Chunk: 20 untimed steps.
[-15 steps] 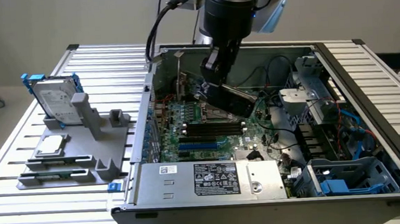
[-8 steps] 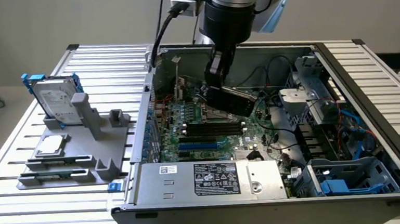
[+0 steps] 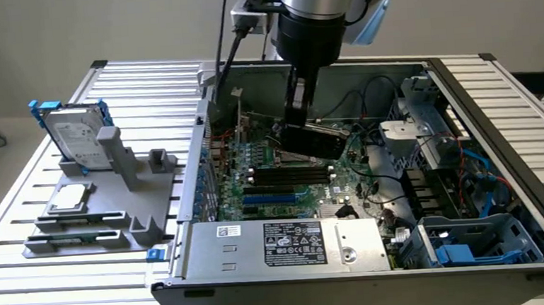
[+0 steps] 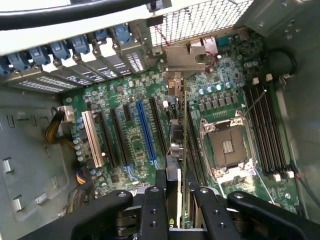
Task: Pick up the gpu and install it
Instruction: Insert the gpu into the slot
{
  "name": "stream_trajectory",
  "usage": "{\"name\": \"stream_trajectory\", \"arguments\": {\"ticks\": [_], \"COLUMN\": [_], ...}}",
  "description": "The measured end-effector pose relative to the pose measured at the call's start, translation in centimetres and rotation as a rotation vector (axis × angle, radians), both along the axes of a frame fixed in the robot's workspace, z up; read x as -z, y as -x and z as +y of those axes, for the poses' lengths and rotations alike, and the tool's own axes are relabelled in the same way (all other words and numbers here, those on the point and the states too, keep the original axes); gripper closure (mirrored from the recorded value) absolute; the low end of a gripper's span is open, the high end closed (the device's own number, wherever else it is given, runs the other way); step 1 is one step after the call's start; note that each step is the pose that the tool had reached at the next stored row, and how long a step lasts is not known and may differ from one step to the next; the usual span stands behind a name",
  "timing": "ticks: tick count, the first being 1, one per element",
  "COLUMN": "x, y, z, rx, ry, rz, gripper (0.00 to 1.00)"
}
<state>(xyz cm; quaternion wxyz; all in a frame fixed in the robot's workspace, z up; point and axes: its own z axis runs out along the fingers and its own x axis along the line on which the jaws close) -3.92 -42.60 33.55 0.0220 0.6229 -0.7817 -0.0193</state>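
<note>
The gpu (image 4: 181,145) hangs edge-on inside the case (image 3: 356,296), directly under the gripper (image 4: 176,197), whose fingers (image 4: 152,210) are clamped on its upper edge. Held this way, its silver bracket (image 4: 186,56) faces the rear wall. Its lower edge still hangs well above the motherboard (image 4: 130,150), clear of the slots. The power supply (image 3: 359,250) label (image 3: 294,243) is too small to read.

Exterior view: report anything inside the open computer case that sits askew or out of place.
The green-and-black gpu card looks slanted above the green motherboard, clamped in the claw, not seated in any slot. The square metal processor socket is bare. Nothing looks spilled or damaged.
</note>
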Motion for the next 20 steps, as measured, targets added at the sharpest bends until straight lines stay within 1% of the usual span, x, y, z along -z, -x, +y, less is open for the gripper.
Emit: {"name": "stream_trajectory", "arguments": {"ticks": [9,12,15,20], "x": [1.18,1.54,2.00,2.76], "y": [0.0,0.0,0.0,0.1], "z": [0.00,-0.21,-0.69,-2.05], "rx": [-0.163,-0.188,-0.202,-0.212], "ry": [-0.0010,-0.0018,-0.0054,-0.0149], "rz": [-0.0005,-0.0005,-0.0009,-0.0018], "gripper": [0.74,0.74,0.74,0.74]}}
